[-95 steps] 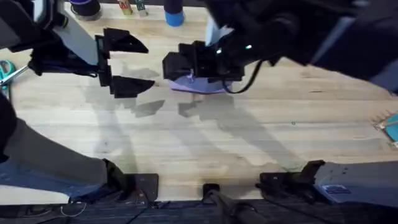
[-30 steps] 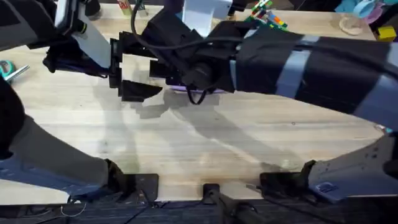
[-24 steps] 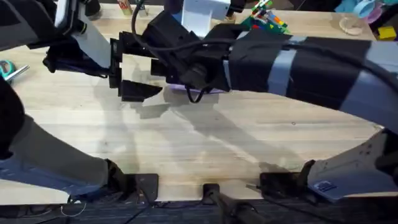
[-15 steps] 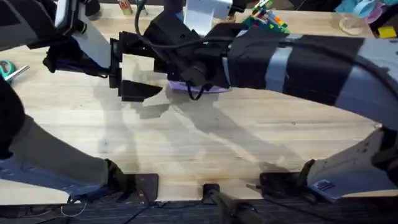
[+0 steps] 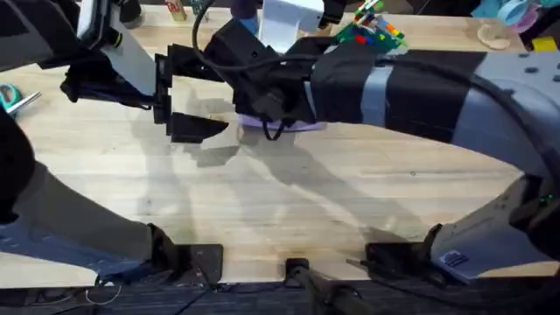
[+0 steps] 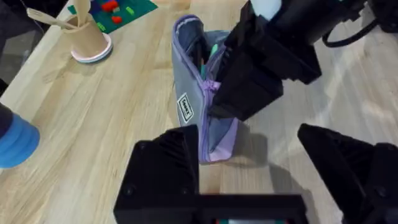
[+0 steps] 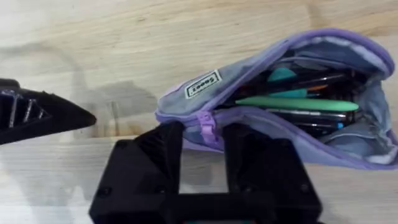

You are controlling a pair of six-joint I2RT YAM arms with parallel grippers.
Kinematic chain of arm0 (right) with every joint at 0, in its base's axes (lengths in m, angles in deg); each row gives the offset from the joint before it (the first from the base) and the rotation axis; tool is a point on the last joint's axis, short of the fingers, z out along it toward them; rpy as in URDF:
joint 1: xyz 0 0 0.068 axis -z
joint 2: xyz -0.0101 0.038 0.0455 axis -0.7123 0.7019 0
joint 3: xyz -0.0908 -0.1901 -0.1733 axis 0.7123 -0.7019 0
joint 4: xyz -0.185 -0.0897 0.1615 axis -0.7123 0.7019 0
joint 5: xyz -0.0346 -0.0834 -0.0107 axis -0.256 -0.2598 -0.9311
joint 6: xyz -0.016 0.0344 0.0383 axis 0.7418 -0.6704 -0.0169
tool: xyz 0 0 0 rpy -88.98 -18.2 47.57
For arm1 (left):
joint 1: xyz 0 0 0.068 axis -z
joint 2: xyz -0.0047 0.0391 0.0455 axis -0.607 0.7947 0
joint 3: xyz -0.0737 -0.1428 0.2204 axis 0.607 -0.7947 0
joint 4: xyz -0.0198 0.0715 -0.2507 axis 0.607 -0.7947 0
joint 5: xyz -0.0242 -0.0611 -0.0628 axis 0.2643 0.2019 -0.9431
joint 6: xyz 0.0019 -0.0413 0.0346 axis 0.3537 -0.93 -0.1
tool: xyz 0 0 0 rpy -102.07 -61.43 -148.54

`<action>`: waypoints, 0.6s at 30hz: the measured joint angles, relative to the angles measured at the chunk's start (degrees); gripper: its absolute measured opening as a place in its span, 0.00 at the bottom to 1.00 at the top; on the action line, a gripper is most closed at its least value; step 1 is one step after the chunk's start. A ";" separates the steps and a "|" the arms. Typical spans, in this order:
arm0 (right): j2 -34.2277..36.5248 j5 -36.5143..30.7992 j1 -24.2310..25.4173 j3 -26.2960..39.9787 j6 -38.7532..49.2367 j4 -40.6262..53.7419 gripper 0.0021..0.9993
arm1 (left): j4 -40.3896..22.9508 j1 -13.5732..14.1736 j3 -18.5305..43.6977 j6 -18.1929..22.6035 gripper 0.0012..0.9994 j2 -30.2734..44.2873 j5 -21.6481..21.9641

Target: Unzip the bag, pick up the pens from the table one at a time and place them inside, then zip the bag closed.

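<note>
The lavender pencil pouch (image 7: 273, 93) lies on the far middle of the wooden table (image 5: 350, 201), its mouth gaping, with a green pen (image 7: 298, 103) and darker pens inside. So the step in hand looks like the closing of the zipper. The right gripper (image 7: 204, 134) sits at the closed end of the pouch, its jaws narrow around the light purple zipper pull (image 7: 206, 122); whether it truly pinches the tab I cannot tell. The left gripper (image 6: 261, 168) hovers just left of the pouch, jaws wide, holding nothing.

To do this well, the left gripper should clamp the fabric end near the white label (image 6: 185, 109) and hold it down. The right should then draw the pull straight along the zipper line, low and steady, so the pouch does not drag or fold, keeping the pens clear of the teeth.
</note>
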 joint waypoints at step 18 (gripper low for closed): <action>0.13 0.38 -0.04 0.00 2.81 0.04 0.03 | 0.00 0.00 0.00 0.02 0.99 -0.01 0.00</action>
